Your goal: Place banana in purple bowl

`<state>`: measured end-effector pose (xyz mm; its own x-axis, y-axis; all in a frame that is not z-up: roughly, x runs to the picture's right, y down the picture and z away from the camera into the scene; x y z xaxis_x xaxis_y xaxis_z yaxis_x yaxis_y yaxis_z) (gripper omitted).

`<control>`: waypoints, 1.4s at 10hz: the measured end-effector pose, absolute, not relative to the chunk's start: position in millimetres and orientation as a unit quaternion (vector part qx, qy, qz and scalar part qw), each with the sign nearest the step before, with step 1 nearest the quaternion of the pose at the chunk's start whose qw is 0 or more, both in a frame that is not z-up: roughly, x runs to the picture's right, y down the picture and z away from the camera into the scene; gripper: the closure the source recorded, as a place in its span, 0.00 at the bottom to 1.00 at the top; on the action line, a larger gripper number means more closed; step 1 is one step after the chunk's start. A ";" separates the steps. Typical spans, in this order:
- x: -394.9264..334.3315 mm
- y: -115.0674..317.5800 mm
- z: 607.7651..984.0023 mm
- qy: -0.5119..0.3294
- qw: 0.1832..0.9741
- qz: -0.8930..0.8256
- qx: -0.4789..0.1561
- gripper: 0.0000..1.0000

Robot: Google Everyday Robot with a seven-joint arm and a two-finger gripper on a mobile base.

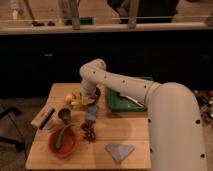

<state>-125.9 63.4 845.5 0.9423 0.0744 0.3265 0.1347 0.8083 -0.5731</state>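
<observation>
My white arm reaches in from the right and bends down over the wooden table [135,145]. The gripper [88,100] points down at the table's back left part. The pale-yellow banana [79,103] lies across its tip and sticks out to the left, and the fingers look shut on it. The dark purple bowl [96,92] sits right behind the gripper, mostly hidden by the wrist, with only its right rim showing.
A round yellow fruit [70,97] lies left of the banana. A grey metal cup [64,114], an orange-red bowl [63,142] holding a green vegetable, dark grapes [89,132], a grey cloth [120,150], a brush [44,118] and a green tray [127,100] surround it.
</observation>
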 end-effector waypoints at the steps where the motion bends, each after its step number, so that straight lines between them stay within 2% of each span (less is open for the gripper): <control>1: -130.7 63.3 847.4 -0.171 0.936 -0.015 -0.309 0.94; 2: -126.7 61.3 847.7 -0.169 0.937 -0.013 -0.306 0.99; 3: -123.2 58.6 848.1 -0.167 0.938 -0.012 -0.303 1.00; 7: -115.8 47.8 852.8 -0.179 0.940 -0.019 -0.290 1.00; 14: -117.6 34.8 864.8 -0.264 0.920 -0.078 -0.279 1.00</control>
<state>-117.6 34.8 864.8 0.8488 0.0034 0.5287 0.2909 0.8320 -0.4724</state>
